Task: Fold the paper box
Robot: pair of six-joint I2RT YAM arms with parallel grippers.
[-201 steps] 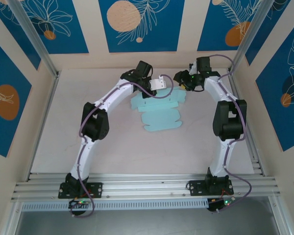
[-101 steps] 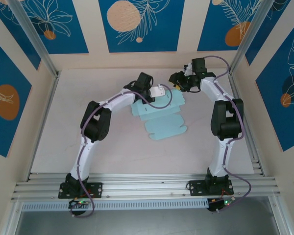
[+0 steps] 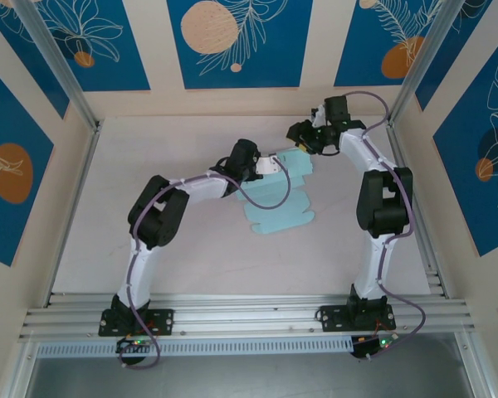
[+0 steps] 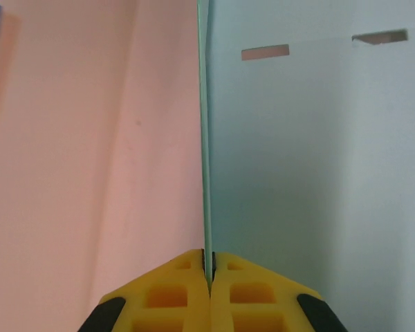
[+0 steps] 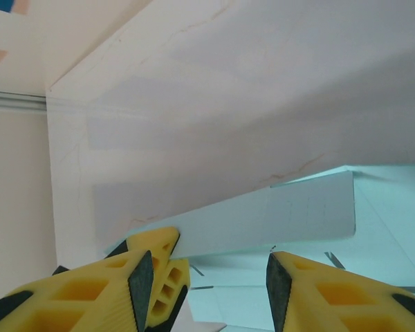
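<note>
The left arm (image 3: 141, 261) and the right arm (image 3: 372, 264) are built of white, rounded links joined by bulky black joint housings (image 3: 156, 217). A grey-purple cable (image 3: 367, 94) is run in loose loops along each arm. Each arm is bolted down on a black base (image 3: 131, 320), below which small green and red indicator lights (image 3: 134, 341) are lit. The left gripper (image 4: 209, 259) and the right gripper (image 5: 211, 252) are fitted with yellow fingers (image 5: 318, 290), moulded with rounded recesses and faced with black pads (image 5: 142, 280).
</note>
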